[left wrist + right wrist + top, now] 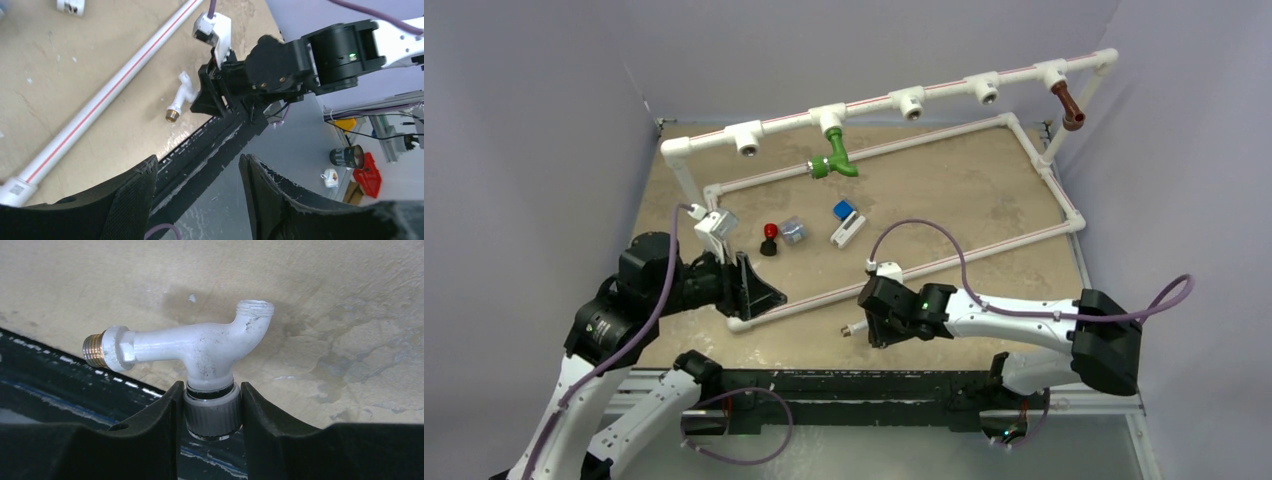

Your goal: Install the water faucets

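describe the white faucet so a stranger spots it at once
Find the pipe frame on the table; by its near rail is the right gripper. It grips the white faucet by its grey knob. This one is white with a brass thread, unlike the green faucet and brown faucet.

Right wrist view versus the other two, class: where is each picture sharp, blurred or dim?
Right wrist view: the white faucet is sharp and evenly lit, with a soft shadow behind it. Left wrist view: the striped pipe looks smeared, and the left gripper's fingers are dark. Top external view: flat, even light, with the green faucet clear but small.
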Tool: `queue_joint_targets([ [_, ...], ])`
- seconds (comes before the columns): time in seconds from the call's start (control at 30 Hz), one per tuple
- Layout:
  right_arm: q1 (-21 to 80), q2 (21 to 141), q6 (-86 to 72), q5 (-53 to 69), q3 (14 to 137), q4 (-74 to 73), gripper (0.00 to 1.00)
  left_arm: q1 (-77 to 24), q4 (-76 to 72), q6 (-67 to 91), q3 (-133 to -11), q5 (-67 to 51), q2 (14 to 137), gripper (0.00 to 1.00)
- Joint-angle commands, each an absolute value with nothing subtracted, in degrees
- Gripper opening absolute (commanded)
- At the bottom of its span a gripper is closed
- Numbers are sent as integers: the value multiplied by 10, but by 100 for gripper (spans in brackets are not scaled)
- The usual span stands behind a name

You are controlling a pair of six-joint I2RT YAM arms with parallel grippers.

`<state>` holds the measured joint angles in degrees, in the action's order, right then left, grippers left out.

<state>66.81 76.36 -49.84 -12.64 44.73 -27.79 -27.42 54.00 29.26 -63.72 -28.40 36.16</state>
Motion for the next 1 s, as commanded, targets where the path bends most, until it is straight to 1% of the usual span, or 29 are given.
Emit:
queue_joint_targets([
  [0.0, 672, 741, -477, -84, 484, -274, 0, -272, 533, 326, -596, -309, 355, 61],
  [0.13, 672, 741, -460, -57, 511, -264, 0, -272, 507, 353, -545, -348, 360, 61],
  [0.33, 673, 761, -443, -48, 568, -271, 0, -273, 433, 401, -444, -445, 393, 61],
  [0.57, 673, 773, -434, -34, 600, -258, 0, -274, 360, 446, -367, -477, 416, 61],
  [0.97, 687, 792, -422, -20, 634, -242, 0, -275, 278, 488, -304, -513, 430, 59],
])
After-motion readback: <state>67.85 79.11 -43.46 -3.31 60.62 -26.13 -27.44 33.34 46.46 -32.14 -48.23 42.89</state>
